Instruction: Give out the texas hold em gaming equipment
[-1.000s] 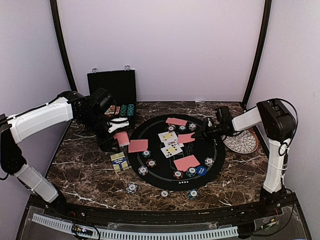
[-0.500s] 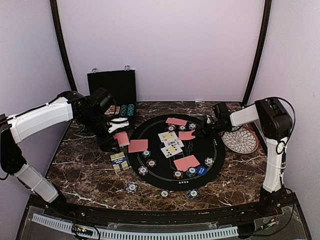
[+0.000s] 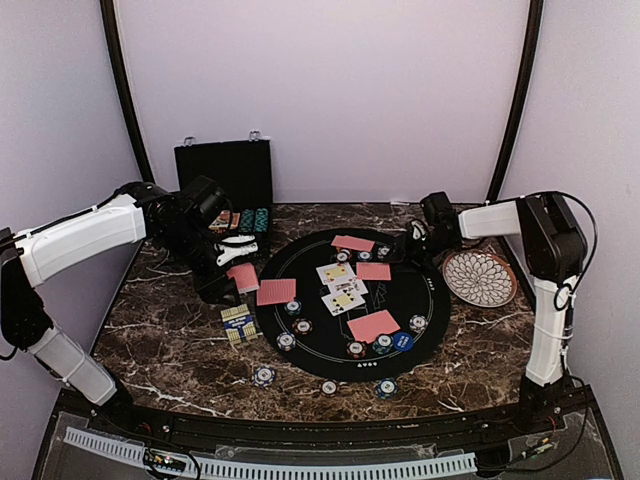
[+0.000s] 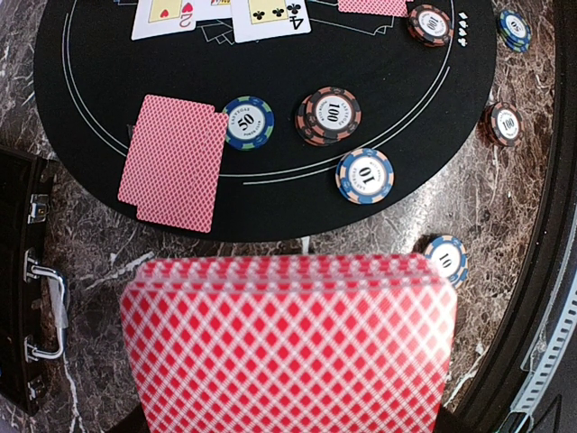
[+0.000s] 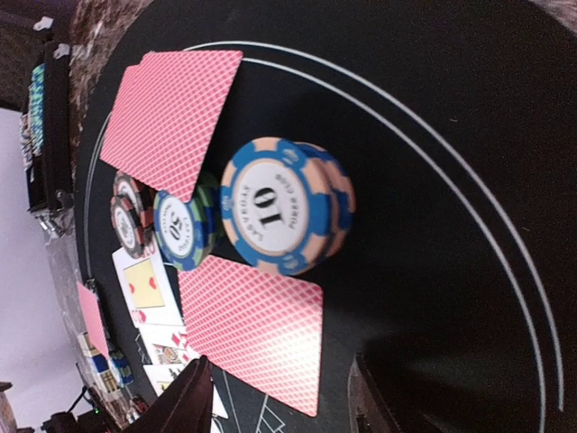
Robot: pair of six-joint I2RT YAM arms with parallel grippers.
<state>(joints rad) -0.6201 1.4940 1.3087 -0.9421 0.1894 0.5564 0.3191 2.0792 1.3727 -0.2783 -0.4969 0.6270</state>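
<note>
Looming blurred, bottom cropped: red-backed card deck (image 4: 288,352)

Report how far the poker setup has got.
Done: face-down cards, face-up cards and chips lie on the mat. In hand: the left gripper holds the deck; the right gripper stands open by the blue 10 chips. Left, probably: more dealing, and the spare chips in the case.

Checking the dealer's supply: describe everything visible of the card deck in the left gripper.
The deck is a stack of red-backed cards with a white diamond lattice, layered edges showing along its far side. Slightly blurred, it fills the near part of the left wrist view, held in the shut left gripper above the marble table, beside the edge of the black mat. Nothing else touches it.
</note>
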